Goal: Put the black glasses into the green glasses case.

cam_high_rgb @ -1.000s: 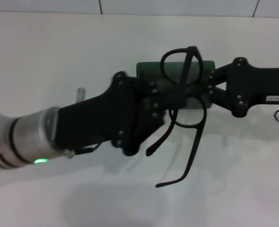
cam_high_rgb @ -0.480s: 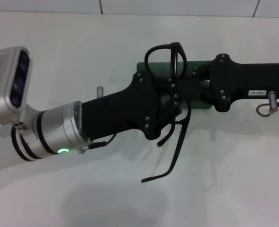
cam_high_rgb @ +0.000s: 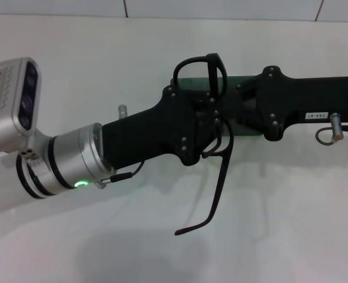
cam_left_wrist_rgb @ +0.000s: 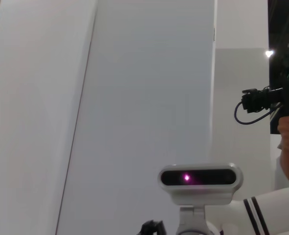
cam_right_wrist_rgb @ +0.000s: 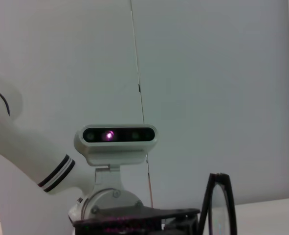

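The black glasses (cam_high_rgb: 221,183) hang in the air between my two grippers, one lens rim up and one long arm dangling down. My right gripper (cam_high_rgb: 225,111) reaches in from the right and appears shut on the frame. My left gripper (cam_high_rgb: 216,127) comes from the left and meets the glasses at the same spot. The green glasses case (cam_high_rgb: 244,79) lies on the table behind and below both grippers, mostly hidden, so I cannot tell whether it stands open. The right wrist view shows the glasses (cam_right_wrist_rgb: 217,205) edge-on in front of the left arm's camera (cam_right_wrist_rgb: 119,135).
A white table (cam_high_rgb: 291,224) spreads all around, with a tiled wall edge at the back. The left arm's wrist camera (cam_high_rgb: 12,100) sticks out at the far left. The left wrist view shows the right arm's camera (cam_left_wrist_rgb: 200,178) and a person's hand with a camera (cam_left_wrist_rgb: 281,105) at the far side.
The right gripper has moved left with the glasses. The left gripper has moved right and down to meet them. The case is more hidden now.
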You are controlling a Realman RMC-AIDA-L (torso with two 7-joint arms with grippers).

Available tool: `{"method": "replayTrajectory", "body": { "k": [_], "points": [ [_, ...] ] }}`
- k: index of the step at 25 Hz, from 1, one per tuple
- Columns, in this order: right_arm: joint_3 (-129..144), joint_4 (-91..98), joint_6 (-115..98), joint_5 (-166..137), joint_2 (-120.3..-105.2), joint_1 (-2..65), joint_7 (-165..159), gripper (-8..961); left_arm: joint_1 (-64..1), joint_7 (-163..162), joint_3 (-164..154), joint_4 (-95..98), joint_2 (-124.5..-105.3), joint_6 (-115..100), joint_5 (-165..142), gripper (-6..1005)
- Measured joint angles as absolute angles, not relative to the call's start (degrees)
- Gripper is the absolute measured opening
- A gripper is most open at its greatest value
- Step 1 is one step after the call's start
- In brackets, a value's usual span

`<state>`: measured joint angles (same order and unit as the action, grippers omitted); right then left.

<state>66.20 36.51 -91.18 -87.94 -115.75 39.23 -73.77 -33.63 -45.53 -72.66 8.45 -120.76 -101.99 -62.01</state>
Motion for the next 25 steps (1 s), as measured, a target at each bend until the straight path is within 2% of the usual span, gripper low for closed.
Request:
{"method": "replayTrajectory", "body": {
  "k": [10, 20, 25],
  "points": [
    [64.14, 36.28, -90.98, -87.42, -115.70, 37.88, -72.30, 50, -32.65, -45.48, -72.67, 8.98, -120.72, -106.42, -61.98, 39],
    [45.88, 36.28, -107.02, -77.89, -114.76, 35.92, -73.65, 53, -30.96, -45.39, -72.82, 9.59, -120.11, -109.28, -65.62, 41],
    [47.82, 35.25, -103.02, -73.12, -115.79, 37.26, -71.94, 54, -33.07, -44.96, -78.85, 11.12, -120.72, -109.38, -66.25, 43]
  ]
}}
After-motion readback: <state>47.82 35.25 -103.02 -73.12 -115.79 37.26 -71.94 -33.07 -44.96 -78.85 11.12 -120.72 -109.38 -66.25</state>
